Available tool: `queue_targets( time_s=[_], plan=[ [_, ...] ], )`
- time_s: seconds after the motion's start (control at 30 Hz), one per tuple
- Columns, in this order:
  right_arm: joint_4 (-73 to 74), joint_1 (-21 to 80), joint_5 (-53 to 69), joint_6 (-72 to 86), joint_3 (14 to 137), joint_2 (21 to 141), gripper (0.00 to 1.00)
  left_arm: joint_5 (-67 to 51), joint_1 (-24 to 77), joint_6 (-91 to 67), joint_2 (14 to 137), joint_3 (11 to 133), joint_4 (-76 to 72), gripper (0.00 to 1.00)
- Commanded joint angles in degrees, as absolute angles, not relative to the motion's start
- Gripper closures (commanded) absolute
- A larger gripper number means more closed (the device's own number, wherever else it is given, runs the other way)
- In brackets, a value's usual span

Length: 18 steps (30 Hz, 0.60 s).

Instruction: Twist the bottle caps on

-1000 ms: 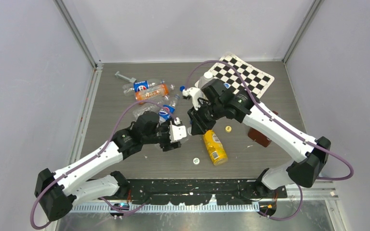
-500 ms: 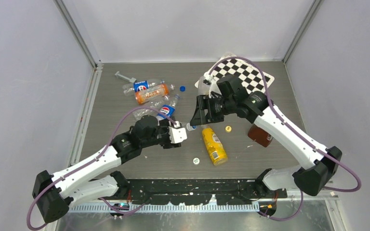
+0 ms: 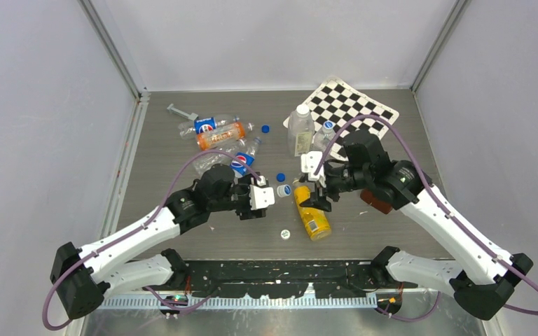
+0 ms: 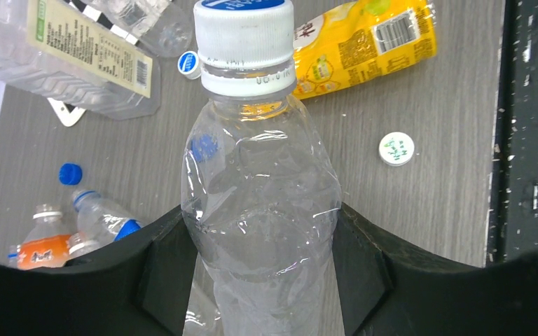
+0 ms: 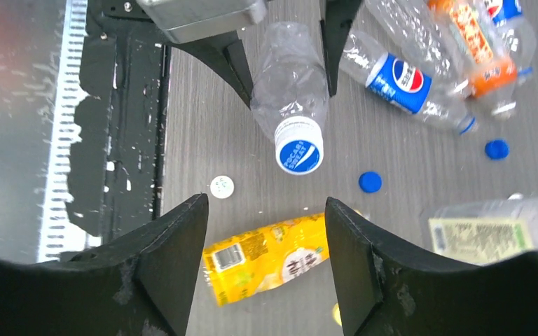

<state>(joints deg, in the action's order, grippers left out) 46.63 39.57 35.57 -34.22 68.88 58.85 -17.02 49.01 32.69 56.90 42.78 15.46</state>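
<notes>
My left gripper (image 3: 263, 198) is shut on a slim clear bottle (image 4: 260, 203) and holds it by the body. The bottle's neck carries a white cap with a blue top (image 4: 244, 28), which also shows in the top view (image 3: 284, 190) and the right wrist view (image 5: 299, 150). My right gripper (image 3: 313, 194) is open and empty, just right of that cap, its jaws (image 5: 266, 210) apart over the table. A wider squarish bottle (image 3: 300, 129) with a pale label stands at the back, beside another clear bottle (image 3: 326, 133). Loose blue caps (image 3: 280, 178) (image 3: 265, 129) and a white cap (image 3: 285, 234) lie on the table.
A yellow bottle (image 3: 311, 213) lies under my right gripper. Pepsi-labelled bottles (image 3: 242, 162) and an orange one (image 3: 221, 134) lie at the back left. A checkerboard (image 3: 354, 108) lies at the back right, and a brown object (image 3: 378, 199) is by my right arm.
My right gripper has drawn back from the held bottle's cap and moved up and slightly right. It now sits open beside the cap. My left gripper has kept the bottle, staying in place.
</notes>
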Motion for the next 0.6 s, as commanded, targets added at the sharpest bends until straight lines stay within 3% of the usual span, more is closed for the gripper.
queue_targets(
  time_s=[0.0, 0.57],
  plan=[
    [42.97, 42.16, 39.54, -49.11, 69.23, 60.25, 0.33, -21.87, 49.22, 30.69, 56.87, 45.69, 15.4, 1.0],
    [44.87, 48.65, 28.35, -55.76, 71.1, 65.92, 0.47, -25.66, 49.22, 29.0, 57.4, 46.25, 15.25, 1.0]
  ],
)
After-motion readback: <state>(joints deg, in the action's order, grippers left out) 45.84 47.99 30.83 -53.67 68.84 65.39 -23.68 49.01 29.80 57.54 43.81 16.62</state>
